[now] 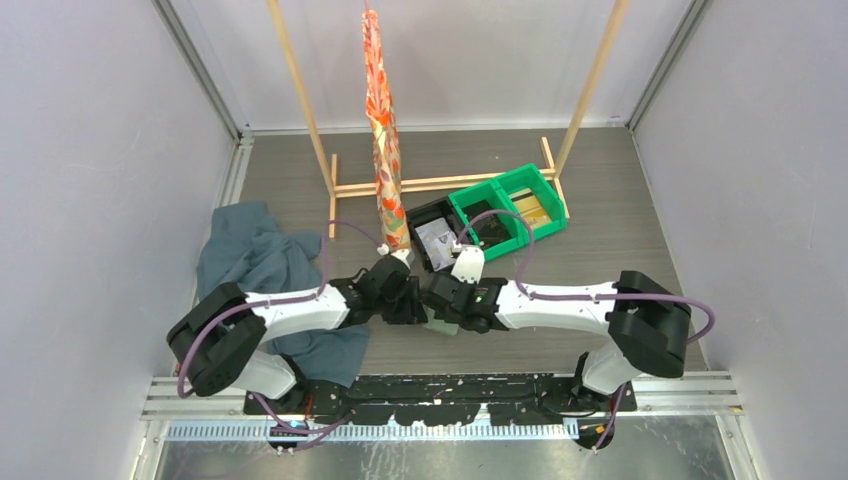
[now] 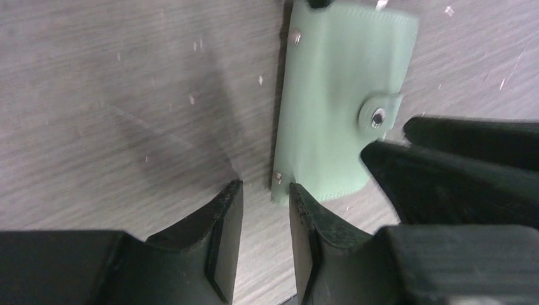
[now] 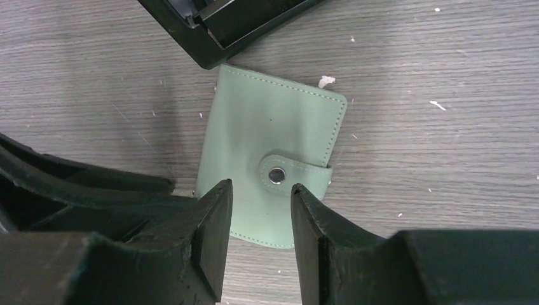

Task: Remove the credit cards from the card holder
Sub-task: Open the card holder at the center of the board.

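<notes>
The card holder is a flat sage-green wallet lying snapped shut on the grey table, its tab and metal stud on top. The credit cards are hidden inside it. My right gripper hovers over the holder's near end, jaws open, nothing between them. In the left wrist view the card holder lies just ahead and to the right. My left gripper stands at its near left corner, open and empty. From above, both grippers meet over the card holder.
A black bin sits just beyond the holder. Green bins stand further back right. A dark teal cloth lies at the left under the left arm. A wooden rack with a hanging orange patterned roll stands behind.
</notes>
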You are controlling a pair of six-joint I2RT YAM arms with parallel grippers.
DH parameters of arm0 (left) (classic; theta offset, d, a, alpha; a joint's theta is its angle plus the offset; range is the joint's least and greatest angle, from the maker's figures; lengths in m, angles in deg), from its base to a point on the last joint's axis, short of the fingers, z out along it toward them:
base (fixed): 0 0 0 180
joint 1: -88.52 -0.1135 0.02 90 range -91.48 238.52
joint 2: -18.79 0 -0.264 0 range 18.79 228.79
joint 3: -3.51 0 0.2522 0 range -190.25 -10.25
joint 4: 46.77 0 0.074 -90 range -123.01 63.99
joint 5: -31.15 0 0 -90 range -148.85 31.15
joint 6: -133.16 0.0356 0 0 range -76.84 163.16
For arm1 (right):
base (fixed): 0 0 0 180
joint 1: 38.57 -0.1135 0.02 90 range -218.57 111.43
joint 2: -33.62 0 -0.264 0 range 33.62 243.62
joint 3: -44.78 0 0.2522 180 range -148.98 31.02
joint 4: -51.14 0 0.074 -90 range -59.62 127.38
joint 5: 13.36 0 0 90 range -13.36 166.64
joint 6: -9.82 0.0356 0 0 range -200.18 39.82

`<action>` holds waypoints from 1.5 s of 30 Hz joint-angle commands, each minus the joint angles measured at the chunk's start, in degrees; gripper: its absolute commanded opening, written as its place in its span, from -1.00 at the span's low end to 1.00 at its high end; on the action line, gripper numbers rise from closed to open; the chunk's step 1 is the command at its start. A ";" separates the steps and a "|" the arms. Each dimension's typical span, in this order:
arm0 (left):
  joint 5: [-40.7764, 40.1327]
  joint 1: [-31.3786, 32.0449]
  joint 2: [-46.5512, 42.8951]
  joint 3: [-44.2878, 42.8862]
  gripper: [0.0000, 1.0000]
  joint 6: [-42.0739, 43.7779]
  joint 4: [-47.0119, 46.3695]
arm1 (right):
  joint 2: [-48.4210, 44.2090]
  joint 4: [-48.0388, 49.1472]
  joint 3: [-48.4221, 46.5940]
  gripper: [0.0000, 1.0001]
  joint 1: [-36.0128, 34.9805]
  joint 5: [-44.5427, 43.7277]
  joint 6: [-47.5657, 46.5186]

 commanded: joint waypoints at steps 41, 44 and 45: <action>-2.97 -0.09 -2.06 -0.21 -0.40 -0.21 6.39 | -17.39 -8.40 11.69 -0.98 -0.21 -9.11 9.89; -5.16 0.63 -5.39 -1.16 -0.38 0.19 9.20 | -19.48 -17.88 13.00 -0.29 -0.17 -11.94 15.69; -5.90 0.85 -6.71 -1.26 -0.36 0.20 9.97 | -19.84 -20.07 12.77 -0.23 -0.13 -12.50 16.93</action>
